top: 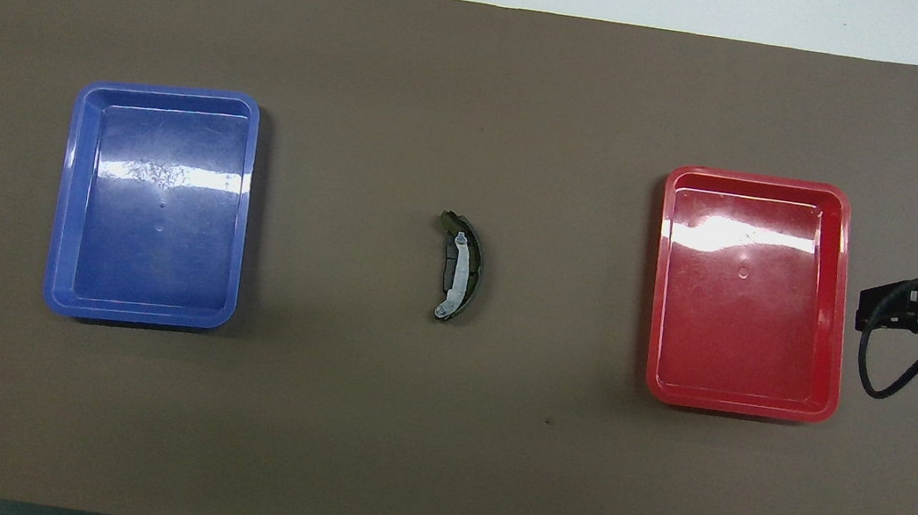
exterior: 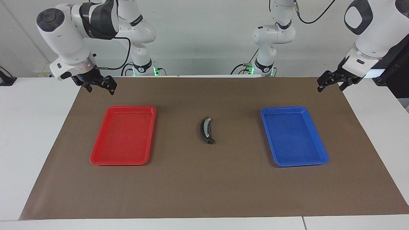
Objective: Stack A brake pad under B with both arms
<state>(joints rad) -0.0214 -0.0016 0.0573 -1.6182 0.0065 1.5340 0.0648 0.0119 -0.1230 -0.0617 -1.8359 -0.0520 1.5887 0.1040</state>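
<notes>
We judge the stack done: B (exterior: 207, 130) lies on pad A (top: 449, 261) mid-mat between the red tray (exterior: 96, 156) and blue tray (exterior: 322, 156), while our right gripper (exterior: 96, 84) and left gripper (exterior: 332, 83), both spread and empty, hang over the middles of the mat's short ends.

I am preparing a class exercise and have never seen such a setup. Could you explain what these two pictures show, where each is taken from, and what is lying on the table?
Two white robot arms work at a table. One picture faces them; the other looks down from above their end. On the brown mat lie a red tray, a blue tray and, between them, B, a curved brake piece resting on the A brake pad. The right hand and left hand hang open over the middles of the mat's short ends, holding nothing.
</notes>
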